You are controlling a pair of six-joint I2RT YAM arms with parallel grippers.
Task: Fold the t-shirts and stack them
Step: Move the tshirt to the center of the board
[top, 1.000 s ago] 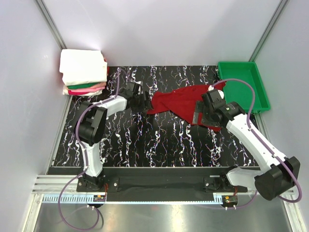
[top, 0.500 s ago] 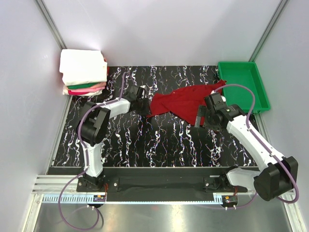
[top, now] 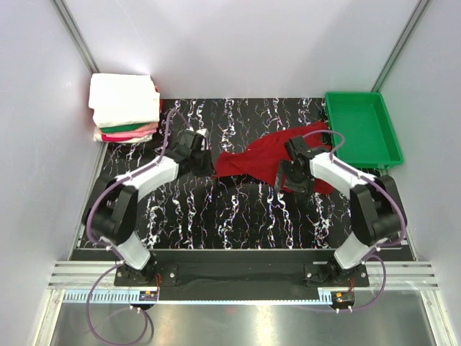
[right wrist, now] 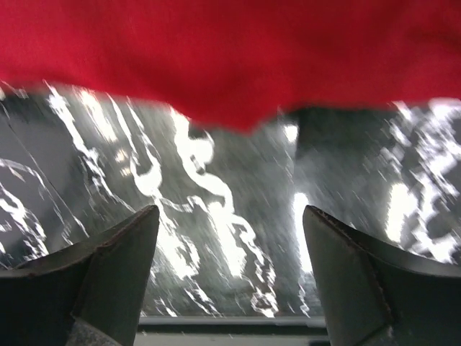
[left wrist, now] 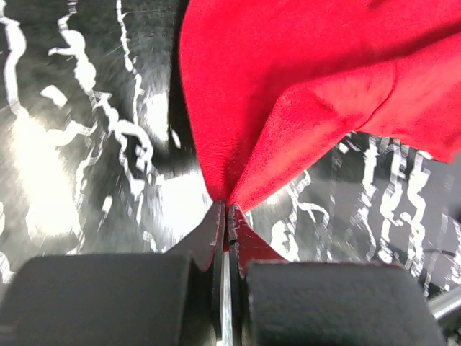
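Black tabletop (top: 216, 216), veined white like marble, is carrying a rumpled deep red t-shirt (top: 252, 158) that is lying right of centre between the two arms. Folded shirts in white, green and pink are sitting in a soft stack (top: 124, 108) at the far-left corner. The left gripper (left wrist: 227, 216) is pinching the shirt's left edge tight, cloth fanning out beyond its tips. The right gripper (right wrist: 230, 238) is hovering spread wide and empty, the red hem just beyond it.
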